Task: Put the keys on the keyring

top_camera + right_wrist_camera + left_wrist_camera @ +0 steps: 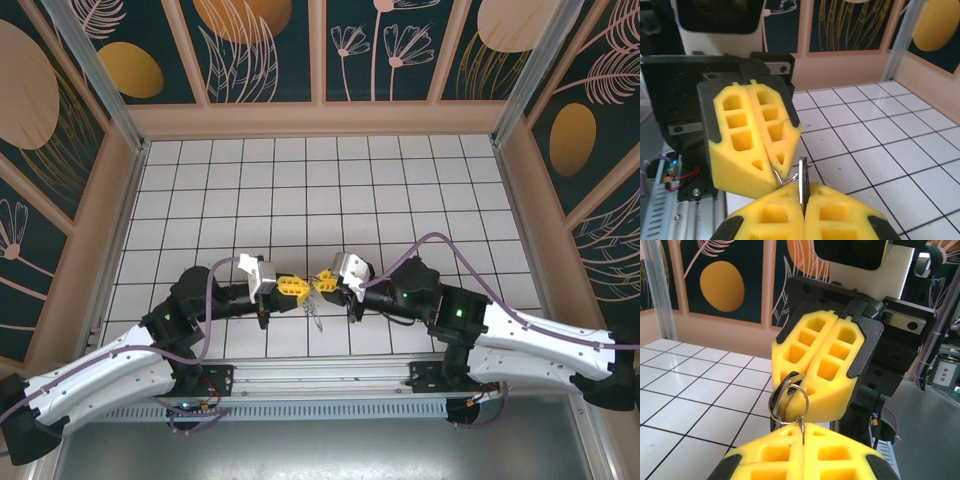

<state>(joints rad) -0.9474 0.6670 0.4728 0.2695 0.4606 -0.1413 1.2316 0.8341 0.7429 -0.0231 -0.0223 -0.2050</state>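
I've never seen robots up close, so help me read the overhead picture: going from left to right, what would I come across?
left arm → left gripper → keyring with keys, dangling between the two grippers → right gripper → right arm

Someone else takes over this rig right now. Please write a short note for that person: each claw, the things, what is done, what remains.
Left claw: shut on the thin ring of the keyring.
Right claw: shut on the keyring's thicker grey side.
Both claws meet tip to tip above the table, between the arms.
Small metal pieces hang under the claws. I cannot tell whether they are keys, or already threaded.
Done: keyring held up by both claws.
Left: check the hanging pieces and thread any loose key.
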